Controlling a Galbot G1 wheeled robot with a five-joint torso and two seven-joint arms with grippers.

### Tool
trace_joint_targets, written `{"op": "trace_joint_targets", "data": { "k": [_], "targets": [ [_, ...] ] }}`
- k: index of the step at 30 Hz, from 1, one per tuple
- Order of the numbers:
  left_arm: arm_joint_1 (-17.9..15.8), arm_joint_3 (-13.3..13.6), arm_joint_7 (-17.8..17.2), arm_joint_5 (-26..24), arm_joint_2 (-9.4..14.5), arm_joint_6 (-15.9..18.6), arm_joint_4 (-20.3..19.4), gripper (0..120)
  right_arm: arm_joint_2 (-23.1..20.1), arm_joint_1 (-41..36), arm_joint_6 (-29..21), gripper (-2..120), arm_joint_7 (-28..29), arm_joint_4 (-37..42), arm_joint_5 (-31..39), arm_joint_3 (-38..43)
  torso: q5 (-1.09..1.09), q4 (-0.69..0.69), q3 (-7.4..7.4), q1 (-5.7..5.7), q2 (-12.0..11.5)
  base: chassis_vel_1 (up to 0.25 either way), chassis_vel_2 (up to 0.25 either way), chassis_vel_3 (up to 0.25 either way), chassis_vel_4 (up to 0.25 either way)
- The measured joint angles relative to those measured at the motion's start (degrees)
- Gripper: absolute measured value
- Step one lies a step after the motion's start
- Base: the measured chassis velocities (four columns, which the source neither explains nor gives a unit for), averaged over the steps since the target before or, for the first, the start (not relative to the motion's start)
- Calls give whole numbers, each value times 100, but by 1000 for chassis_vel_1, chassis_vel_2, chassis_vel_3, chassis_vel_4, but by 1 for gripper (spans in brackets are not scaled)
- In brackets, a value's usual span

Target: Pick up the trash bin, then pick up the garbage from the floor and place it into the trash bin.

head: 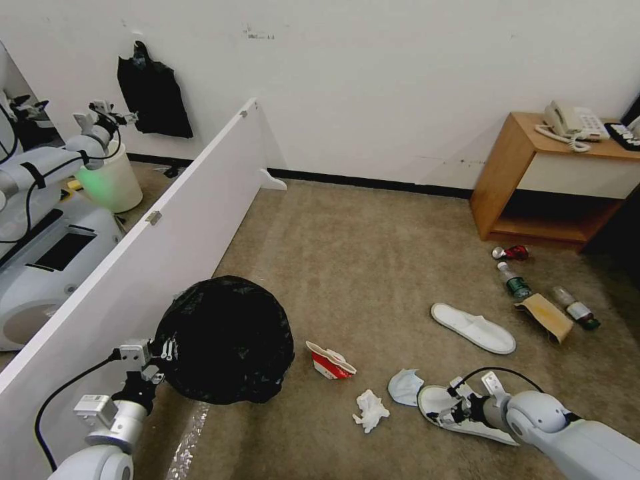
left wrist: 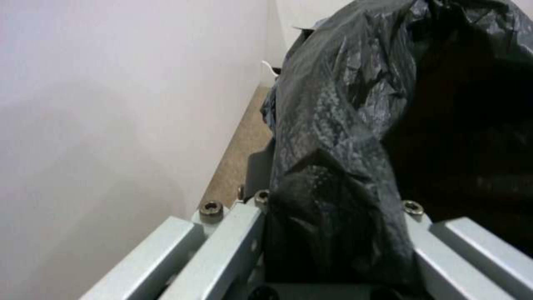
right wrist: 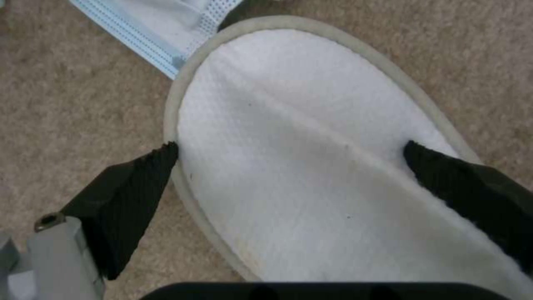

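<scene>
white towelling is what the right gripper (right wrist: 289, 150) straddles: the near slipper (right wrist: 311, 166) lies flat on the carpet (head: 360, 267), and one black finger (right wrist: 133, 196) sits at each side edge of it, spread wide and not yet pinching. the slipper's long axis runs back along the arm's own line, so the fingers stand across its width, which looks like the right way round for a squeeze. a blue-edged face mask (right wrist: 155, 29) touches the slipper's rounded end, just beyond the fingers.

the trash bin (head: 225, 340) hangs off to the robot's left, beside the white partition (head: 133, 267), with the left gripper (head: 160, 357) clamped on its bag-covered rim (left wrist: 333, 216). between bin and slipper lie a crushed red-white carton (head: 330, 363) and a tissue wad (head: 370, 410). my guess: once lifted, the slipper must travel leftward over those to reach the bin's mouth.
</scene>
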Motion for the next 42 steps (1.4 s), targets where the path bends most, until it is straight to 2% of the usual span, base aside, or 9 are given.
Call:
{"op": "trace_joint_targets", "data": {
  "k": [4, 6, 9, 15, 18, 20, 21, 32, 42],
  "targets": [
    [-4, -2, 6, -26, 31, -5, 0, 4, -20, -48, 0, 99, 35, 17, 2, 36, 1, 1, 0, 0, 0, 0, 0, 0, 0],
    [-18, 2, 6, -34, 36, -7, -1, 4, -39, -122, -1, 90, 110, 54, 2, 102, 0, 0, 0, 0, 0, 0, 0, 0, 0],
    [-21, 8, 6, -34, 37, -7, 0, 4, -40, -142, -2, 87, 140, 66, 2, 122, 0, 0, 0, 0, 0, 0, 0, 0, 0],
    [-66, 44, 7, -45, 76, -4, 0, 4, -135, -350, -17, 58, 261, 202, 36, 335, 1, 0, 0, 0, 0, 0, 0, 0, 0],
    [-75, 50, 7, -47, 77, -1, 0, 4, -157, -384, -17, 51, 263, 210, 38, 372, 1, -1, 0, 0, 0, 0, 0, 0, 0],
    [-64, 58, 7, -46, 66, 6, -7, 4, -155, -401, -10, 39, 275, 192, 39, 399, 0, -1, 0, 0, 0, 0, 0, 0, 0],
    [-64, 58, 7, -46, 66, 6, -7, 4, -155, -401, -10, 39, 275, 192, 39, 399, 0, -1, 0, 0, 0, 0, 0, 0, 0],
    [-53, 55, 6, -25, 32, 23, -42, 4, 66, -262, 1, 0, 288, -3, 10, 331, -5, -4, -1, 0, 1, 0, 0, 0, 0],
    [-50, 63, 3, 16, -25, 31, -43, 4, 164, -161, 5, 0, 318, -90, -2, 262, -2, -2, -1, 0, 2, 0, 0, 0, 0]
  ]
}}
